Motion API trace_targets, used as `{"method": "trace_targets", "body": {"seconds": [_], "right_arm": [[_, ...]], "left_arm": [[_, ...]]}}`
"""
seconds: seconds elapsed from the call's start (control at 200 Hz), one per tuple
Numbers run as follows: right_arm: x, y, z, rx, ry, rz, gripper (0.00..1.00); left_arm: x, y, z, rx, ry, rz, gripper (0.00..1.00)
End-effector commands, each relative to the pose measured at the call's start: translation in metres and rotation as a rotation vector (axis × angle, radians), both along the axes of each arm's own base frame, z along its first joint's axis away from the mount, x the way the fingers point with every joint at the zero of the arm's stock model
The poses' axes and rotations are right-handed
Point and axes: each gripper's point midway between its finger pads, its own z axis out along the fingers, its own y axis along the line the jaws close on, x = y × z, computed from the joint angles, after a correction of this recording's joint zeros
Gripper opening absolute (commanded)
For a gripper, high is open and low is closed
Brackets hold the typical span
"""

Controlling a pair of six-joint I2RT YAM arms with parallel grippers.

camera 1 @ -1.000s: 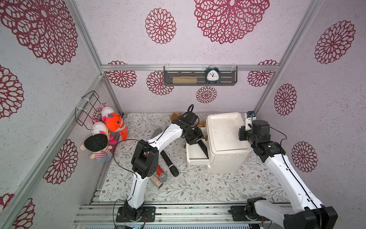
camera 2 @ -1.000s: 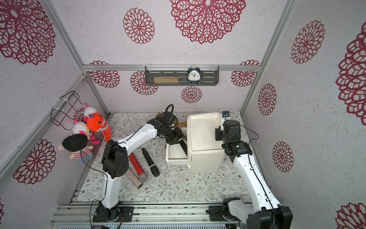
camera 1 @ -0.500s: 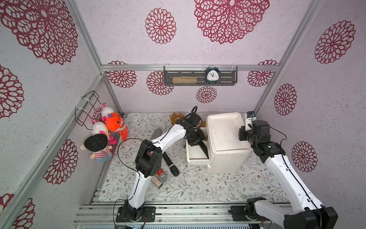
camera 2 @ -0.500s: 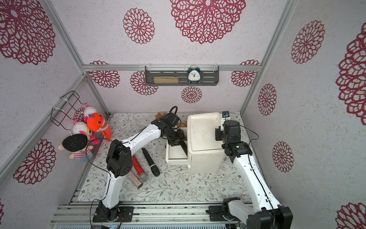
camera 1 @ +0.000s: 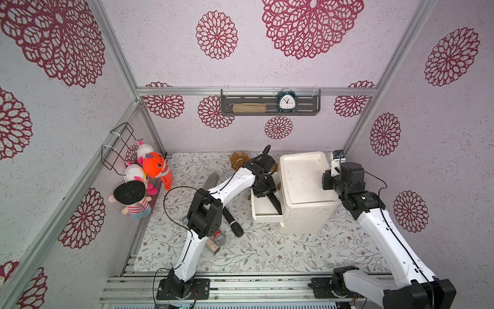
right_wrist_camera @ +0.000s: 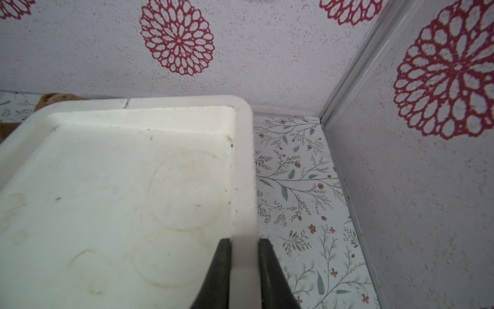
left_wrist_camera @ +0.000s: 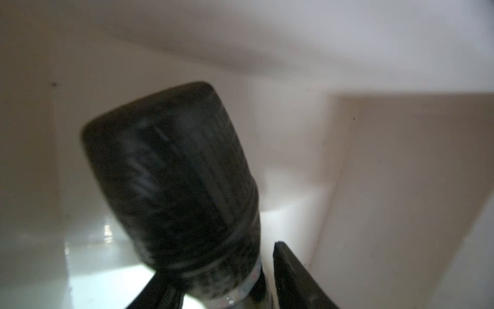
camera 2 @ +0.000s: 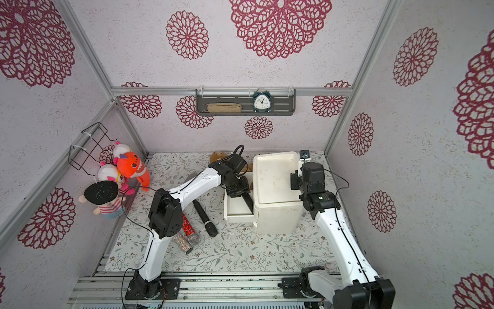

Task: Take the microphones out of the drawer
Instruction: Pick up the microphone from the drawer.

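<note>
The black microphone (camera 1: 275, 204) (camera 2: 247, 202) lies slantwise in the open white drawer (camera 1: 266, 220) (camera 2: 238, 217) of a white cabinet (camera 1: 304, 182). My left gripper (camera 1: 264, 190) (camera 2: 236, 191) reaches down into the drawer. In the left wrist view the microphone's mesh head (left_wrist_camera: 173, 174) fills the middle, blurred. My left gripper (left_wrist_camera: 216, 267) straddles its neck, open, with a pale gap beside one finger (left_wrist_camera: 291, 267). My right gripper (right_wrist_camera: 244, 240) (camera 1: 327, 182) is shut on the raised rim of the cabinet top (right_wrist_camera: 107, 187).
A second black microphone (camera 1: 232, 222) and glittery microphones (camera 1: 213, 244) lie on the floral mat left of the drawer. Plush toys (camera 1: 149, 171) hang at the left wall. A brown plush (camera 1: 238, 157) sits behind the left arm. A shelf holding a clock (camera 1: 286, 103) is fixed to the back wall.
My left gripper has edged a little further down into the drawer, around the microphone. The right arm and the cabinet have not moved.
</note>
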Motion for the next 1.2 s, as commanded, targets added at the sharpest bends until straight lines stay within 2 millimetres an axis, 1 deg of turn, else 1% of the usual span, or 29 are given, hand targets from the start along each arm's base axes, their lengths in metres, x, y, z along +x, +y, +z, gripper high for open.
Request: {"method": "trace_targets", "body": {"seconds": [0.0,0.215,0.41,0.54,0.62,0.77,1.031,1.196], "right_arm": [[0.002,0.005,0.024,0.001,-0.106,0.015,0.0],[0.001,0.004,0.023,-0.006,-0.104,0.01,0.0],[0.001,0.004,0.025,-0.009,-0.109,0.011,0.0],[0.002,0.004,0.026,-0.007,-0.11,0.013,0.0],[0.003,0.004,0.026,-0.009,-0.11,0.013,0.0],[0.003,0.004,0.028,-0.014,-0.111,0.013,0.0],[0.003,0.004,0.029,-0.019,-0.113,0.015,0.0],[0.003,0.004,0.029,-0.021,-0.113,0.016,0.0]], "left_arm": [[-0.006,0.019,-0.025,0.134,0.032,0.003,0.53],[-0.008,0.02,-0.034,0.145,0.045,-0.002,0.46],[-0.006,0.02,-0.029,0.141,0.03,-0.002,0.39],[-0.007,0.016,-0.025,0.118,0.03,-0.003,0.28],[-0.007,0.011,-0.022,0.09,0.029,-0.007,0.17],[-0.006,0.004,-0.011,0.034,0.02,-0.004,0.0],[0.0,-0.003,0.014,-0.046,-0.029,0.007,0.0],[0.003,-0.003,0.028,-0.072,-0.063,0.018,0.0]]}}
